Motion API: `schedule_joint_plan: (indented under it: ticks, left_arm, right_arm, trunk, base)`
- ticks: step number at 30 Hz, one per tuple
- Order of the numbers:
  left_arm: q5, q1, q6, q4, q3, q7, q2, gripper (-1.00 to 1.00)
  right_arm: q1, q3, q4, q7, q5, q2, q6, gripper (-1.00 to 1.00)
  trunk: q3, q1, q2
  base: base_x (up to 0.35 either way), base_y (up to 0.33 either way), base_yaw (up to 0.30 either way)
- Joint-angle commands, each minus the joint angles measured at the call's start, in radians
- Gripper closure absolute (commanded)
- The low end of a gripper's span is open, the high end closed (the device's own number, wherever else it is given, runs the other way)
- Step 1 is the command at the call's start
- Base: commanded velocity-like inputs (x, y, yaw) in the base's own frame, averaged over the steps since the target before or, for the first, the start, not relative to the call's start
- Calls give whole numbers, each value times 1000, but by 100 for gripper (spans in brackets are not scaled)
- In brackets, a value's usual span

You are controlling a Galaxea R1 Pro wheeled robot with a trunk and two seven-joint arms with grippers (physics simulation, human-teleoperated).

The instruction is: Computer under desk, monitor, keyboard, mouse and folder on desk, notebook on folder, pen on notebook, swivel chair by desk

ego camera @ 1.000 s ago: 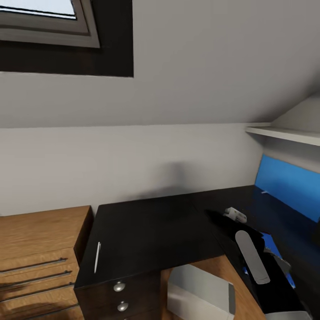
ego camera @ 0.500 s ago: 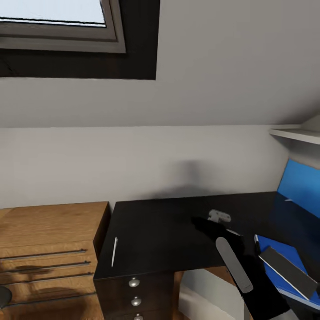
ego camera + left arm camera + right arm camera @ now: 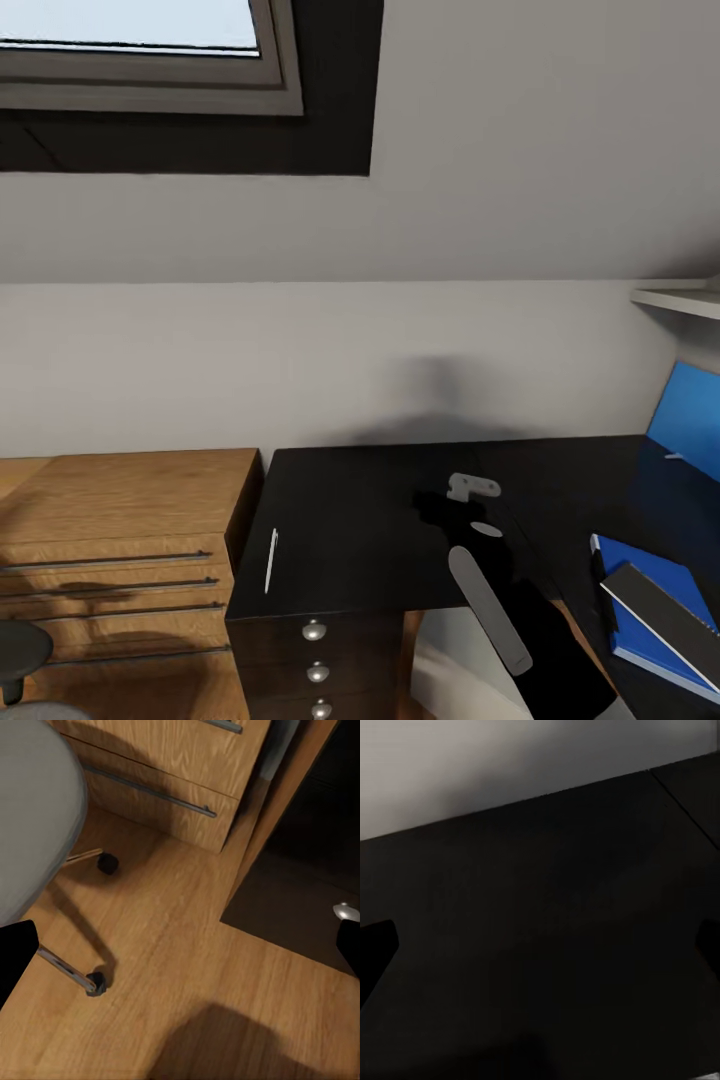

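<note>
The pen (image 3: 270, 560) lies lengthwise near-to-far at the desk (image 3: 370, 520) left edge, left of the right gripper (image 3: 472, 488), fingers wide apart and empty.

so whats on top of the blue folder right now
The grey notebook lies on the folder, which rests on the desk. No pen on it: the pen lies apart near the desk's left edge. The frame edge cuts off the folder's right part.
</note>
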Motion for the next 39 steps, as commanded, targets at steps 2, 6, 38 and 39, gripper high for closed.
schedule_joint_plan:
  ticks: [2, 6, 38, 39]
  left_arm:
    - [1, -1, -4, -2, -6, 9, 1, -100]
    - [0, -1, -4, -2, -6, 11, 2, -100]
    - [23, 13, 37, -298, -14, 28, 150, -100]
    - [29, 15, 50, -318, -14, 36, 159, -100]
  right_arm:
    - [-1, 4, 0, -16, -4, 3, 2, -100]
    - [-1, 5, -2, -20, -3, 5, 1, -100]
    - [-1, 47, 5, -22, 1, 17, -11, -100]
    - [-1, 47, 6, -22, 1, 17, -11, -100]
  trunk:
    - [-1, 0, -1]
    - [-2, 0, -1]
    - [-41, 0, -1]
    - [-43, 0, -1]
  base:
    - [0, 0, 8]
    - [0, 0, 3]
    - [0, 0, 61]
    - [0, 0, 18]
